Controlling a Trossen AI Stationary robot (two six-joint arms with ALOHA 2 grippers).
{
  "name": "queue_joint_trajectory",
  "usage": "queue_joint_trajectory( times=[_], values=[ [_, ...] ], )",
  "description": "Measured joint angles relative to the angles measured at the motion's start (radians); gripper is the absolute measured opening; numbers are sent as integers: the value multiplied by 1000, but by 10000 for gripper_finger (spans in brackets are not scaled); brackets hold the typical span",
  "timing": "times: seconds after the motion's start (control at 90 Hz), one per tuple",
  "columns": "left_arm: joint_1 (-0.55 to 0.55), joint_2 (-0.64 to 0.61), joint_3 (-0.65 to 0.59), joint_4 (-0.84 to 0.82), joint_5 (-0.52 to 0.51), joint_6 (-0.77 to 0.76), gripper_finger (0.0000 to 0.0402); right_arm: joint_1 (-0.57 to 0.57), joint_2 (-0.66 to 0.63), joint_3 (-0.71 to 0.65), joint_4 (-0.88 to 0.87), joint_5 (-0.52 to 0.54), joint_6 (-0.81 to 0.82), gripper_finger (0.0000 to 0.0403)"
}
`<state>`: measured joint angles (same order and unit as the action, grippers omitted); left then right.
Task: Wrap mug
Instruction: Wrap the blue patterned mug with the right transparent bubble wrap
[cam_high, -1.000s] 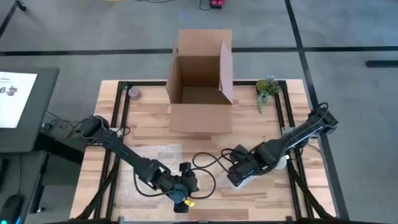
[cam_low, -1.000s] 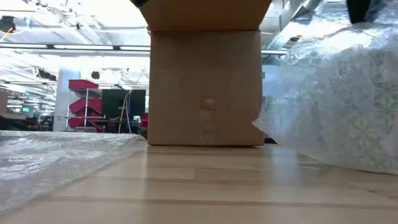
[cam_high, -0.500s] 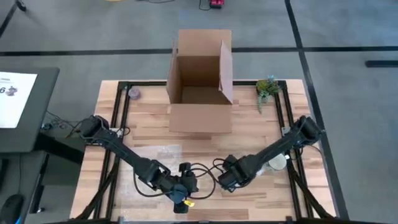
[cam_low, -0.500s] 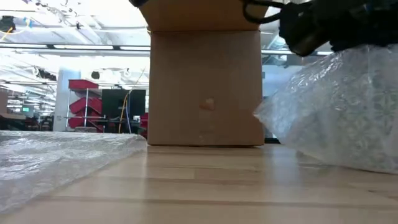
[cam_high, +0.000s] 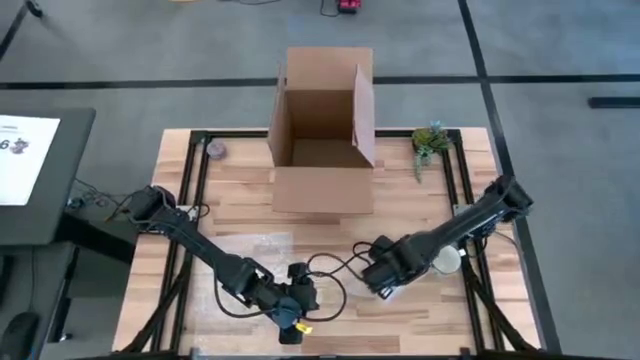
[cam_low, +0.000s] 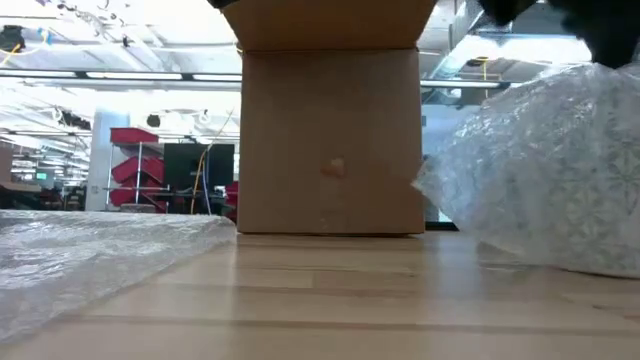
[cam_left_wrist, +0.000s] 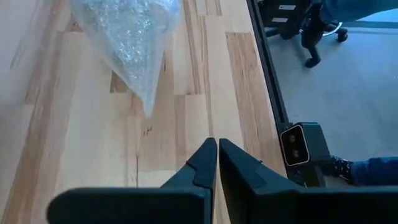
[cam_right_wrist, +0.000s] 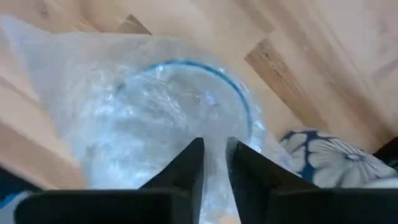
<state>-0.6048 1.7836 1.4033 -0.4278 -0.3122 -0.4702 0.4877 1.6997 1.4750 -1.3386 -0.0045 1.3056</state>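
Mug (cam_right_wrist: 186, 118): under bubble wrap (cam_right_wrist: 93, 93), right side of table (cam_high: 330, 225), blue rim showing.
Right gripper (cam_right_wrist: 214, 163): fingers nearly together, probably pinching the wrap.
Left gripper (cam_left_wrist: 217, 155): pressed together, empty, near front edge.
Box (cam_high: 322, 130): open, at back.

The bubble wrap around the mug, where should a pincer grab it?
Probably at the loose bubble wrap bunched over the mug's round rim, coming down from above. The right pincer already sits there, fingers nearly shut on the film. The mug underneath looks too wide for a pinch.
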Motion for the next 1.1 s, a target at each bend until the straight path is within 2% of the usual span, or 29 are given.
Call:
queue_joint_trajectory(
  times=[0.278, 0.544, 0.656, 0.822, 0.889, 1.0, 1.1],
  values=[
    [-1, 0, 0, 1, 2, -5, 0, -14, -131, 0, 26, 0, 82, 71],
    [-1, 0, 0, 1, 2, -5, 0, -4, -129, 2, 221, 11, 86, 70],
    [-1, 0, 0, -2, 2, -6, 0, 14, -124, 9, 240, 57, 107, 56],
    [-3, 0, 0, -9, 3, -4, 0, 51, -128, 104, 224, 48, 51, 24],
    [-3, 0, 0, -11, 3, -1, 0, 85, -128, 131, 309, 28, -4, 14],
    [-3, -8, 0, -38, 3, -1, 0, 147, -119, 134, 575, 12, -101, 3],
    [-3, -15, 0, -38, 3, 5, 0, 168, -58, 135, 657, 41, -124, 1]
  ],
)
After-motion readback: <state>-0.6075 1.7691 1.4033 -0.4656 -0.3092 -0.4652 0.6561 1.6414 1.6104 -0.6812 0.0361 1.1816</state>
